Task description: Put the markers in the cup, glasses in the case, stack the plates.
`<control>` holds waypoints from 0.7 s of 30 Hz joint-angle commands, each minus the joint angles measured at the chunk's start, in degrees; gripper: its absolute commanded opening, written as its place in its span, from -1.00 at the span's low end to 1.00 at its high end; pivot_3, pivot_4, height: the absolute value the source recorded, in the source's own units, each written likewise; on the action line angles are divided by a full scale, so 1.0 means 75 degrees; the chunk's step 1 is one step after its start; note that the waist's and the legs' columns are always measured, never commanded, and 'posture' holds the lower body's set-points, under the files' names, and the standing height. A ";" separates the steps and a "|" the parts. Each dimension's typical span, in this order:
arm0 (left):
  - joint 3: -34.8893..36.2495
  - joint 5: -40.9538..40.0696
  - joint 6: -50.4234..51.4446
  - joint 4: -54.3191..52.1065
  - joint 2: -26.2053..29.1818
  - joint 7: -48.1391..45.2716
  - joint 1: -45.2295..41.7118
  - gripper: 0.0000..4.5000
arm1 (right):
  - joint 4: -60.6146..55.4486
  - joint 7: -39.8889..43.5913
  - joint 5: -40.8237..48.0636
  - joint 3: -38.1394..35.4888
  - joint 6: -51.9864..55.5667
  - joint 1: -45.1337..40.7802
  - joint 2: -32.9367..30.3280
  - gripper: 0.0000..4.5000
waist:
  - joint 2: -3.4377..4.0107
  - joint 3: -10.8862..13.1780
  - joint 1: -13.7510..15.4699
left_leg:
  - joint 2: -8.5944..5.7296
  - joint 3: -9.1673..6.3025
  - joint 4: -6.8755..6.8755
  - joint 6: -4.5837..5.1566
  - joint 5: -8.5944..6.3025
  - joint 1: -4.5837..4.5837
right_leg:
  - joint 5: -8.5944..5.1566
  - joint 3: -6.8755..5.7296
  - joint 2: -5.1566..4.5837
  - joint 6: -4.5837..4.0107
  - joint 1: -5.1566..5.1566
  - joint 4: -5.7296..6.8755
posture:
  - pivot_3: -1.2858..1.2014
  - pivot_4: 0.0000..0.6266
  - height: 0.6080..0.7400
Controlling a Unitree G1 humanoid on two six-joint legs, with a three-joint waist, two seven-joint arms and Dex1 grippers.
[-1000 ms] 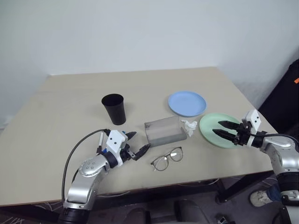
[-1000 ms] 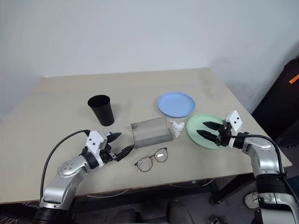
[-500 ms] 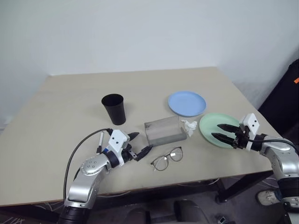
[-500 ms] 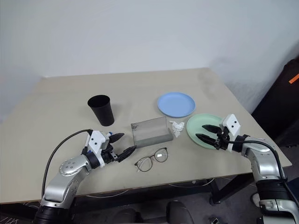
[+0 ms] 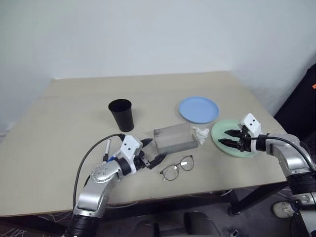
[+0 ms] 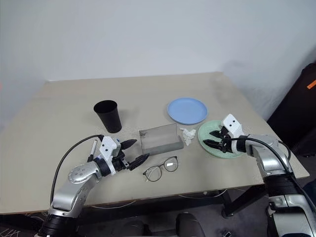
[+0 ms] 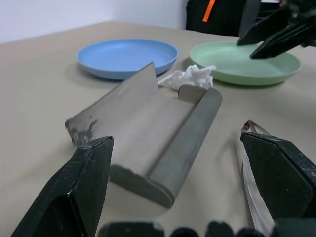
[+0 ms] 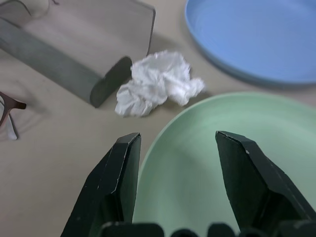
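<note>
Beige bench [image 5: 74, 108]: right end effector [image 5: 228, 138] spread wide, tilted down over round mint-green plastic plate [image 8: 232, 163]; left end effector [image 5: 152, 152] released, facing grey oblong case [image 7: 148, 133].

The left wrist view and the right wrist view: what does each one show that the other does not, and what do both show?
The left wrist view alone shows the right gripper, open, over the mint green plate. The right wrist view alone shows the plate's near rim between its own fingers. Both share the grey case, the crumpled tissue, the light blue plate and part of the glasses.
</note>
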 commanded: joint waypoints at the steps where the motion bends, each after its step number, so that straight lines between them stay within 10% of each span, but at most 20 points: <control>1: -0.0094 -0.0115 -0.0032 -0.0340 -0.0027 -0.0071 -0.0260 0.95 | -0.0363 -0.0088 0.0161 -0.0017 0.1179 -0.0517 -0.0068 0.16 | 0.0002 0.0000 0.0000 | -0.0001 -0.0001 -0.0001 0.0001 0.0000 -0.0002 | 0.0000 0.0002 0.0000 0.0000 -0.0002 0.0000 | 0.03 -1.00 1.00; 21: -0.0369 -0.0165 -0.0018 -0.0181 -0.0049 -0.0397 -0.0676 0.95 | -0.1666 -0.1213 -0.0166 0.0963 0.3877 -0.0750 0.0152 0.16 | 0.0003 0.0000 -0.0002 | -0.0007 -0.0002 0.0000 -0.0002 -0.0001 -0.0004 | 0.0000 0.0001 0.0004 0.0000 -0.0003 0.0000 | 0.03 -1.00 1.00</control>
